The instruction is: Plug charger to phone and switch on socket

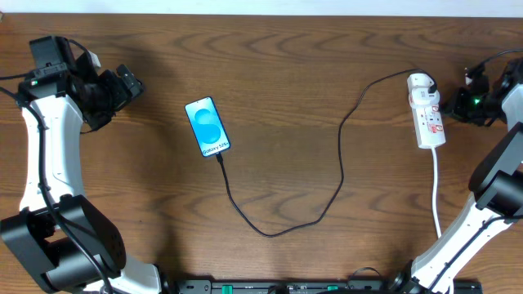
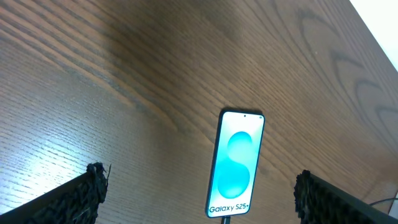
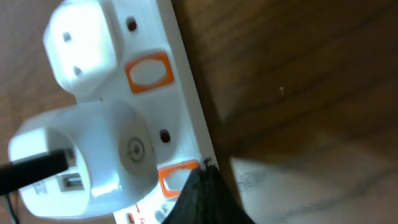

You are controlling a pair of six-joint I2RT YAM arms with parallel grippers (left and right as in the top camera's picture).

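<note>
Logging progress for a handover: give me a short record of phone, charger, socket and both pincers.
phone: screen up, lit
charger: runs from phone's lower end to adapter
socket: adapter plugged in
left pincer: open, clear of phone
right pincer: shut, tip at an orange-framed switch on the socket

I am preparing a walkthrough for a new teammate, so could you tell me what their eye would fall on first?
The smartphone with a bright blue screen lies left of centre on the dark wooden table, a thin black cable looping from its lower end to the white power strip at right. There the shut right gripper rests its tip at an orange switch.
</note>
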